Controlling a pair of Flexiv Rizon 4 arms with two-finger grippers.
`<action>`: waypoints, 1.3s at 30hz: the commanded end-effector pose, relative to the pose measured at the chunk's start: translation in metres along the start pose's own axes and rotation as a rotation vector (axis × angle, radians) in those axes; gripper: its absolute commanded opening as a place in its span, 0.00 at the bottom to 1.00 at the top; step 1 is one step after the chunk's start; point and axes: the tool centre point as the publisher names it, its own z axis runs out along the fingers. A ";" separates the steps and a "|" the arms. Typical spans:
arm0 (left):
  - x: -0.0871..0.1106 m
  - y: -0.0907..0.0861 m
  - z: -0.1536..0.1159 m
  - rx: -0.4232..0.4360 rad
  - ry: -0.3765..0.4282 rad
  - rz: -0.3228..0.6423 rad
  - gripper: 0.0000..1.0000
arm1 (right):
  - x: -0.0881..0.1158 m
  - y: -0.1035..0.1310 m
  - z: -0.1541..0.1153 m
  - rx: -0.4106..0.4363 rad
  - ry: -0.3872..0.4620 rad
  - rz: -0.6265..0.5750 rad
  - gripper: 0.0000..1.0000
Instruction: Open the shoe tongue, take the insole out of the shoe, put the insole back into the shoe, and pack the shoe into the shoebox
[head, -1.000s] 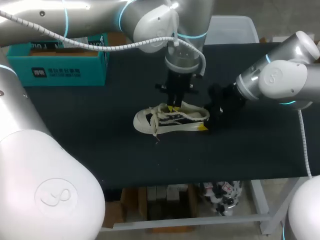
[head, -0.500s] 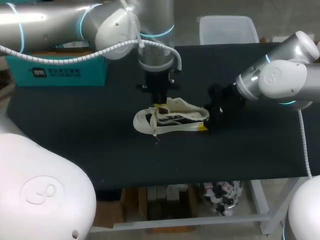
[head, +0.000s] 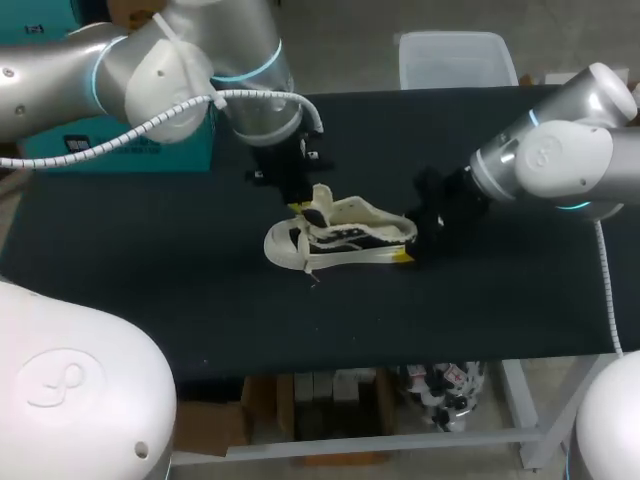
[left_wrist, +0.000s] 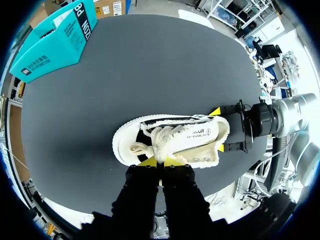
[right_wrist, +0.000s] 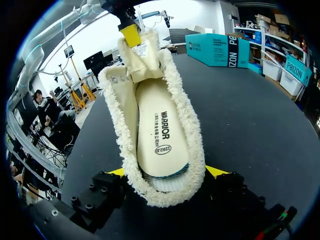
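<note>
A cream, fleece-lined shoe (head: 340, 238) lies on its sole mid-table, toe to the left. My left gripper (head: 301, 202) is shut on the shoe's tongue (left_wrist: 161, 145) near the laces and holds it lifted toward the toe. The tongue (right_wrist: 142, 57) stands up, and the white insole (right_wrist: 157, 130) lies flat inside the shoe. My right gripper (right_wrist: 166, 172) stands wide around the heel, with a yellow tip pressed to each side of it. In the head view this right gripper (head: 410, 245) is at the shoe's right end. The teal shoebox (head: 100, 150) stands at the back left, partly hidden by my left arm.
The black tabletop (head: 450, 320) stretches bare in front of the shoe and to its right. The shoebox (left_wrist: 55, 42) lies well away from the shoe, with open dark surface between them.
My left arm has swung leftward over the shoe, carrying the tongue from above the middle toward the toe. The shoe and my right arm have stayed in place.
</note>
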 end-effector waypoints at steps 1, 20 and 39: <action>-0.013 -0.002 -0.003 -0.028 0.110 -0.017 0.00 | 0.001 -0.006 0.004 0.001 -0.005 0.001 0.00; 0.004 -0.015 -0.016 -0.061 0.105 0.099 0.47 | 0.001 -0.006 0.004 0.001 -0.005 0.001 0.00; 0.057 -0.012 -0.047 -0.107 0.137 0.848 0.00 | 0.001 -0.006 0.004 0.001 -0.005 0.001 0.00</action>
